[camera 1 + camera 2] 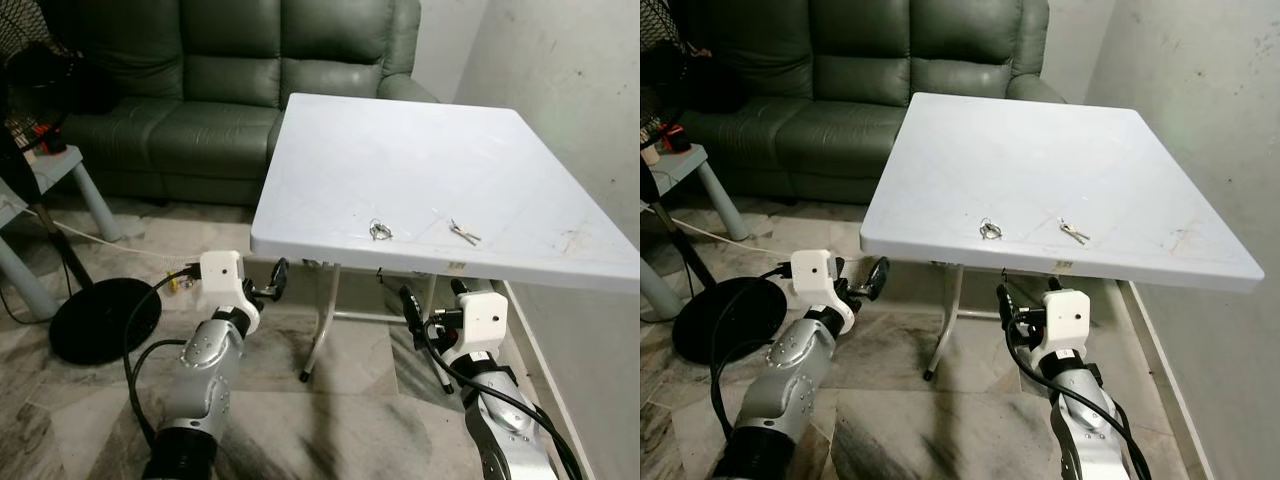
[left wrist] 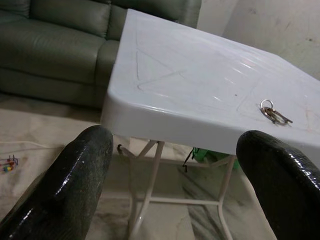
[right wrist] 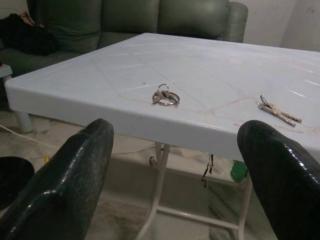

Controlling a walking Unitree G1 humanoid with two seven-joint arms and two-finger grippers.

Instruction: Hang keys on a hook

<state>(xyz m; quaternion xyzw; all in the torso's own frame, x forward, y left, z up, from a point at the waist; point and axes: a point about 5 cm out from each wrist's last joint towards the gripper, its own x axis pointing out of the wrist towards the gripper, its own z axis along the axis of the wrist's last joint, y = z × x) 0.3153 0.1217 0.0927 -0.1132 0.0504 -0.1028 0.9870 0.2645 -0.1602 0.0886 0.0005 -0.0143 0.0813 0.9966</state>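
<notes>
Jaws gape on both grippers (left [image 1: 278, 278], right [image 1: 408, 303]), held below the table [image 1: 420, 140] edge.

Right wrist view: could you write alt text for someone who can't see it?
Two sets of keys, one key bunch and another key bunch, lie apart on a white table, seen beyond the right gripper's open black fingers. A green sofa stands behind.

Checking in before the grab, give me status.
Both grippers, left and right, open, below table edge. Two key sets on table, untouched. Hook seen under table.
</notes>
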